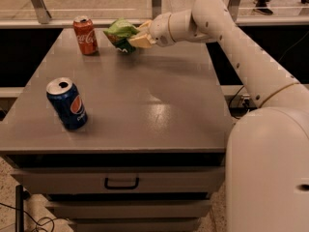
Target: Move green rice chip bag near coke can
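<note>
- Bag [119, 32] is at the 12 o'clock edge of the table [159, 100]. The gripper [139, 36] clasps its right side, with the tan fingers [141, 41] closed on the crinkled foil.
- I cannot tell whether the bag's underside rests on the table or hangs just above it.
- From the gripper the bag lies at 9 o'clock. The coke can [85, 35] is further along that same line, upright at the table's 11 o'clock corner.
- Bag and can are near but apart, with a strip of bare table showing between them.
- The bag is bunched up, and its longer side runs roughly 9 to 3 o'clock, in line with the wrist, so its free left end faces the can.
- The arm [231, 37] rises from the robot's body at 4 o'clock and bends at the elbow. Its forearm lies almost level across the far edge, wrist pointing toward 9 o'clock.
- By my judgement only a short carry toward 9 o'clock is left, then letting go. The free end of the bag could nudge the can if pushed too far.
- The Pepsi can [67, 104] stands at 8 o'clock, well apart from that path.
</note>
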`<state>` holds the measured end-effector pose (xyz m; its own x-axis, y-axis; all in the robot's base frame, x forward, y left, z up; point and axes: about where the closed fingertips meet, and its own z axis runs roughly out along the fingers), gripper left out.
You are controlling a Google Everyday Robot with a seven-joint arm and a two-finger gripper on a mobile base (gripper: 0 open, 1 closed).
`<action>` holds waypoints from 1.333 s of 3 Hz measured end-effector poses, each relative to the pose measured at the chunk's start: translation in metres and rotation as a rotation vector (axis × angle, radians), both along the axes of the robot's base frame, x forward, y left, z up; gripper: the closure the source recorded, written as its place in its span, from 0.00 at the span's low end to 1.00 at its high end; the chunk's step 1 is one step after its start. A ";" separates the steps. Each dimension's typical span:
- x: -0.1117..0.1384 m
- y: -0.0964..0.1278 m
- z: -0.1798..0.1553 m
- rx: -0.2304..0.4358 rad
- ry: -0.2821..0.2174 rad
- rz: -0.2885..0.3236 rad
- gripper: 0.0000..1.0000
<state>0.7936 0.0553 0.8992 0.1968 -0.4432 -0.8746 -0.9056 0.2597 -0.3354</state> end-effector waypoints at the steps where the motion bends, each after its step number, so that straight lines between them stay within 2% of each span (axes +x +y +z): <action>1: 0.000 0.012 -0.001 0.016 0.007 0.025 1.00; 2: -0.002 0.022 -0.003 0.030 0.021 0.054 1.00; 3: -0.002 0.025 -0.005 0.029 0.023 0.058 0.82; 4: -0.002 0.028 -0.006 0.030 0.025 0.063 0.59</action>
